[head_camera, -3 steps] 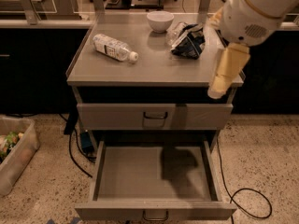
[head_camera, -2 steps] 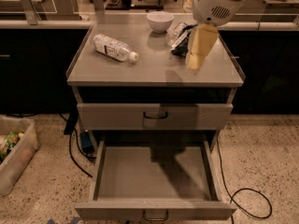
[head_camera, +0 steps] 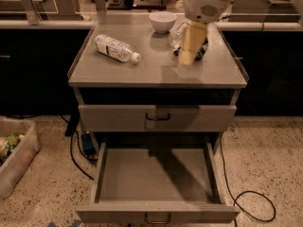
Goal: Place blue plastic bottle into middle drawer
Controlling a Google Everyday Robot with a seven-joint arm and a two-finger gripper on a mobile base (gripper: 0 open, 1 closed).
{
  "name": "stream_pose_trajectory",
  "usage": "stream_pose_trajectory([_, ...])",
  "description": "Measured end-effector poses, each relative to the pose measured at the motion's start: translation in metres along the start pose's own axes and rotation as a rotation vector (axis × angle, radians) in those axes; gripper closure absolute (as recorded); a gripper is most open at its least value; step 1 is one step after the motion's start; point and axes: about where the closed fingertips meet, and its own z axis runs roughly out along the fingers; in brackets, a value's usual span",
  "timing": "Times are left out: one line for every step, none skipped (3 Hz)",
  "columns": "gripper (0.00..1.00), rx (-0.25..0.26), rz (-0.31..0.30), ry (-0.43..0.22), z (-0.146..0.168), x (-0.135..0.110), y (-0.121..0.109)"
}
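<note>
step: probably reaching for the bottle (head_camera: 117,48); it is not being held
how: going left, lining up across the bottle's body, avoiding the cap end
gripper (head_camera: 187,56): hanging over the right side of the cabinet top (head_camera: 156,72); open
bottle: lying on its side, top left, well apart from the gripper
drawer (head_camera: 156,174): standing open below

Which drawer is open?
The lower drawer, pulled right out; the upper drawer is shut flat. The gripper hangs above the tabletop, right side.
</note>
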Motion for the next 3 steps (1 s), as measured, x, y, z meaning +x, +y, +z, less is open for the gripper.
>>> stream_pose_trajectory([0.0,-0.043,-0.025,0.027,0.061,-0.019,-0.048])
stream_pose_trajectory([0.0,-0.066,-0.028,0.036,0.112,-0.046,-0.082])
stream_pose_trajectory([0.0,-0.018,-0.021,0.014,0.109,-0.053,-0.103])
